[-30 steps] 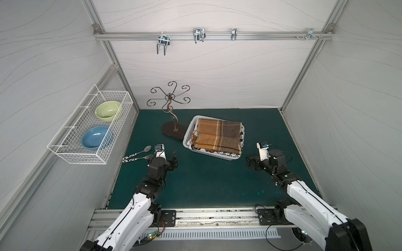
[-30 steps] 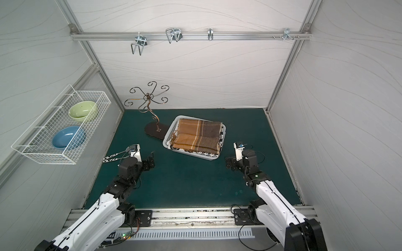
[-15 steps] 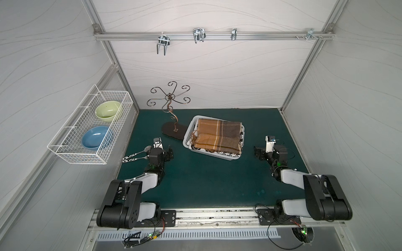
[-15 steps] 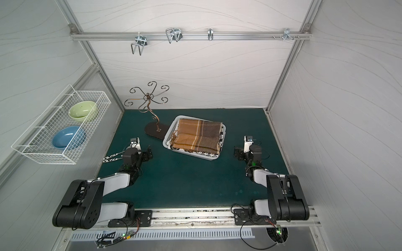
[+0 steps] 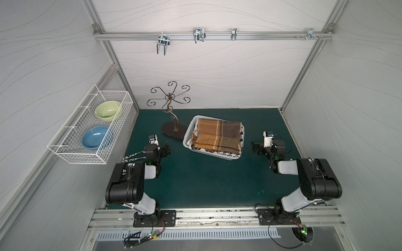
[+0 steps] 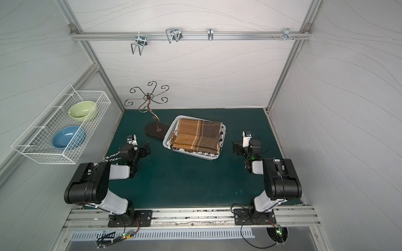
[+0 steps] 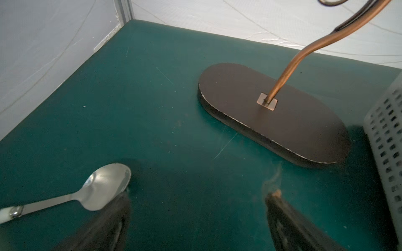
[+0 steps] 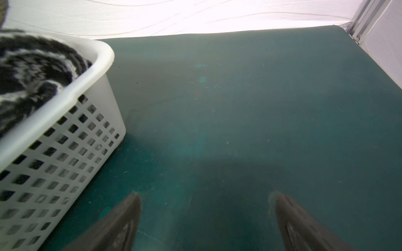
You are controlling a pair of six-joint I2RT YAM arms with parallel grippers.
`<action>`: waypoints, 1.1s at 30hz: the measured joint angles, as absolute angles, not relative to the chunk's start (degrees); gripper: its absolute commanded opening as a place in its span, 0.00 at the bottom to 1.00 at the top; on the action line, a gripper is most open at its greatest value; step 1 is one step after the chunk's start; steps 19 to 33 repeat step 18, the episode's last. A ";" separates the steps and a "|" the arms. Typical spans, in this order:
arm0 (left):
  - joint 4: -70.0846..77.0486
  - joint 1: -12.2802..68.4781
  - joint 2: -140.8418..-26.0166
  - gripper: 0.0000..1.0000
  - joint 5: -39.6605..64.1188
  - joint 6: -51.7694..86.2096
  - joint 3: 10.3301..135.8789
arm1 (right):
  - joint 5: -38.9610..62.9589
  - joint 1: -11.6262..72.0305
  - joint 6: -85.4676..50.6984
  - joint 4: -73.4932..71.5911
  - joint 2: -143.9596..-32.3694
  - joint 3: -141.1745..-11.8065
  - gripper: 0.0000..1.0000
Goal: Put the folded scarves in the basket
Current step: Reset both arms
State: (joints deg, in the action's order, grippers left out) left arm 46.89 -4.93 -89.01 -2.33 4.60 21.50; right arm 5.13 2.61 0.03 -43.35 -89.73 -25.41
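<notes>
Neatly folded, woven plaid scarf [image 5: 217, 135] fills perforated rectangular white plastic basket [image 5: 188, 139].

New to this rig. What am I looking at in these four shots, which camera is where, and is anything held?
Two small robot arms are bolted to a rail in front of a green mat. Both top views look down from one overhead stereo camera; the other two come from cameras on the arms' wrists. On the mat sit a white basket with a folded brown plaid scarf inside, over a black-and-white cloth, a curly metal hook stand, and spoons. A wire rack on the side wall holds a green bowl and a blue bowl. The left gripper and right gripper are both open, holding nothing.
</notes>
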 measured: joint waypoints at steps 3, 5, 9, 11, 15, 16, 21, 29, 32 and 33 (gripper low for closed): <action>47.09 -4.84 -89.01 0.99 -1.87 4.64 21.50 | 5.13 2.81 0.08 -43.33 -89.73 -25.41 0.99; 47.05 -4.71 -89.01 0.99 -1.87 4.62 21.50 | 5.10 2.94 0.08 -43.33 -89.73 -25.41 0.99; 46.96 -4.29 -89.01 0.99 -1.93 4.51 21.52 | 5.04 3.03 0.10 -43.33 -89.73 -25.41 0.99; 46.94 -3.84 -89.01 0.99 -2.24 4.45 21.54 | 4.99 3.16 0.23 -43.33 -89.73 -25.41 0.99; 46.92 -3.33 -89.01 0.99 -2.55 4.27 21.56 | 4.99 3.31 0.49 -43.29 -89.76 -25.43 0.99; 46.92 -3.31 -89.01 0.99 -2.57 4.25 21.61 | 4.99 3.31 0.49 -43.29 -89.78 -25.45 0.99; 46.92 -3.31 -89.01 0.99 -2.63 4.23 21.65 | 4.99 3.31 0.49 -43.29 -89.84 -25.45 0.99; 46.92 -3.31 -89.01 0.99 -2.63 4.23 21.65 | 4.99 3.31 0.49 -43.29 -89.84 -25.45 0.99; 46.92 -3.31 -89.01 0.99 -2.63 4.23 21.65 | 4.99 3.31 0.49 -43.29 -89.84 -25.45 0.99; 46.92 -3.31 -89.01 0.99 -2.63 4.23 21.65 | 4.99 3.31 0.49 -43.29 -89.84 -25.45 0.99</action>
